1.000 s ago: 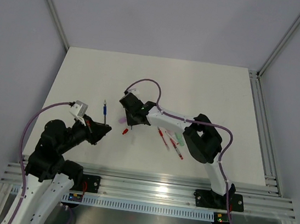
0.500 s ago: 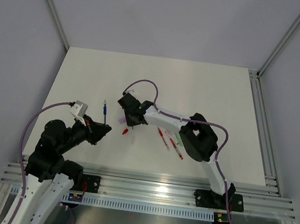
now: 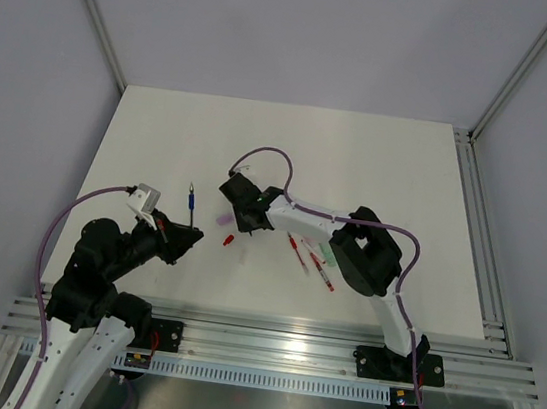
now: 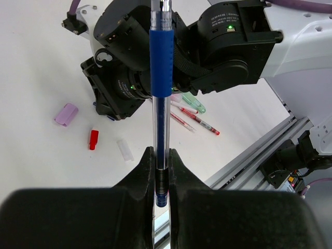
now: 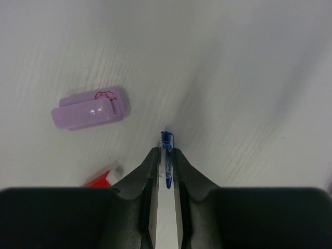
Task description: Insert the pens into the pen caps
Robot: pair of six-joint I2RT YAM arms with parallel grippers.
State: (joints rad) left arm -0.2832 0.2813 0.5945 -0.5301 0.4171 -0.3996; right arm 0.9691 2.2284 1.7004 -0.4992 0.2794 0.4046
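My left gripper point(image 4: 159, 155) is shut on the lower end of a blue pen point(image 4: 161, 78), which stands upright above the table point(image 3: 191, 204). Low over the table's middle, my right gripper point(image 5: 166, 153) is shut on a small clear pen cap with a blue clip point(image 5: 166, 150), its tip against the table top. A pink cap point(image 5: 91, 109) lies just to its left and a red cap point(image 5: 101, 179) beside its left finger. Red pens point(image 3: 297, 253) and a pale green pen point(image 4: 194, 102) lie under the right arm.
A clear cap point(image 4: 125, 149) lies next to the red cap point(image 4: 93, 139). The right arm's wrist housing point(image 4: 155, 67) stands close behind the upright blue pen. An aluminium rail point(image 3: 275, 346) runs along the table's near edge.
The right wrist shifted slightly left and then back, staying low over the caps. The left arm and its blue pen have not moved.
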